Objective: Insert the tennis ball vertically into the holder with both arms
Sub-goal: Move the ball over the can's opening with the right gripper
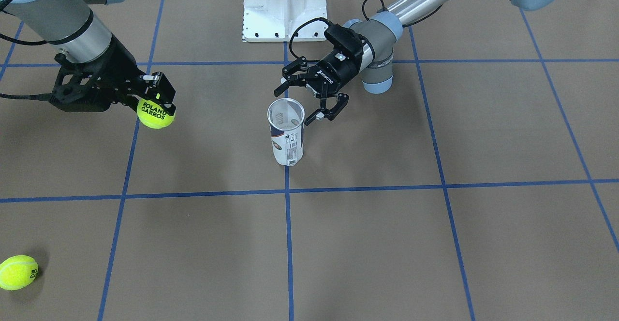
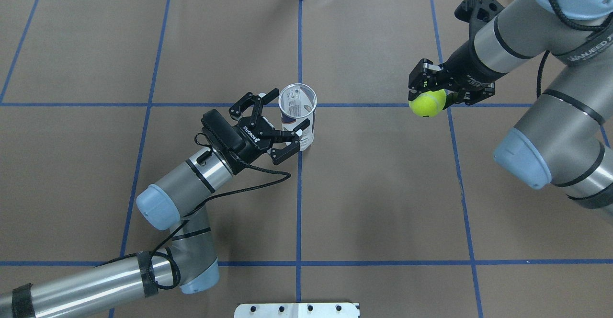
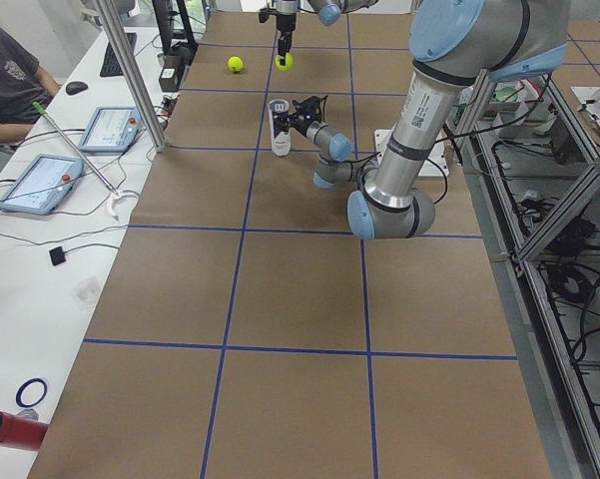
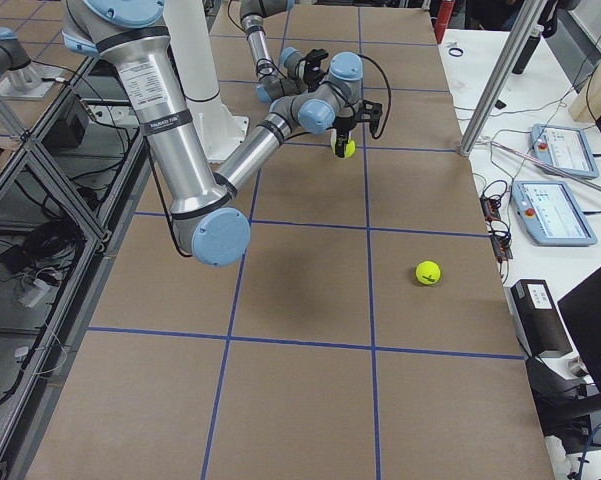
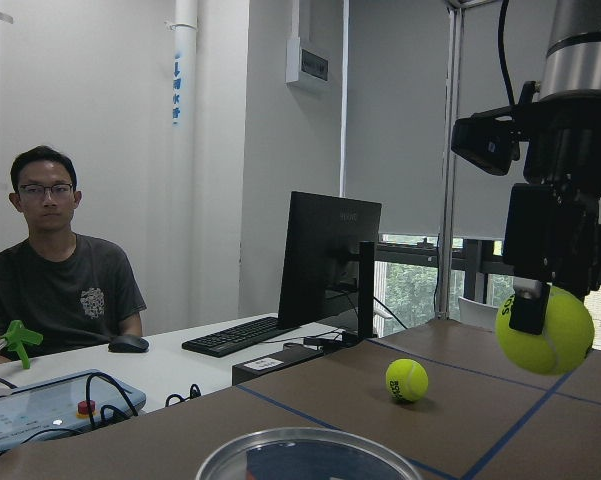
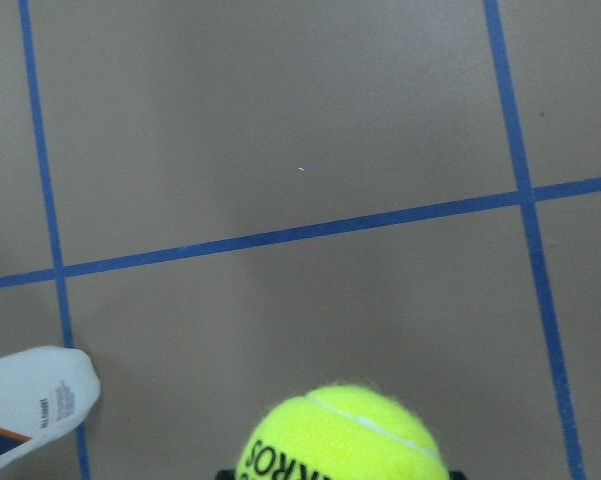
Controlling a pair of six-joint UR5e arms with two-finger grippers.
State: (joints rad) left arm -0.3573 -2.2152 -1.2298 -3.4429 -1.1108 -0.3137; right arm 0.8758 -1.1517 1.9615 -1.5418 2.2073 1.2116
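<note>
The holder (image 1: 286,137) is a clear can with a white and navy label, standing upright with its mouth open near the table's middle (image 2: 298,117). My left gripper (image 2: 287,113) is open, with a finger on each side of the can's upper part; I cannot tell whether they touch it. It also shows in the front view (image 1: 293,106). My right gripper (image 2: 427,95) is shut on a yellow tennis ball (image 2: 427,103) marked "ROLAND GARROS" (image 1: 155,113). It holds the ball above the table, well off to the holder's side. The can's rim (image 5: 305,455) shows low in the left wrist view.
A second tennis ball (image 1: 18,272) lies on the table on my right side, toward the operators' edge (image 4: 428,272). The white robot base (image 1: 284,7) stands behind the holder. A seated operator (image 5: 60,270) and a desk with tablets lie beyond the table.
</note>
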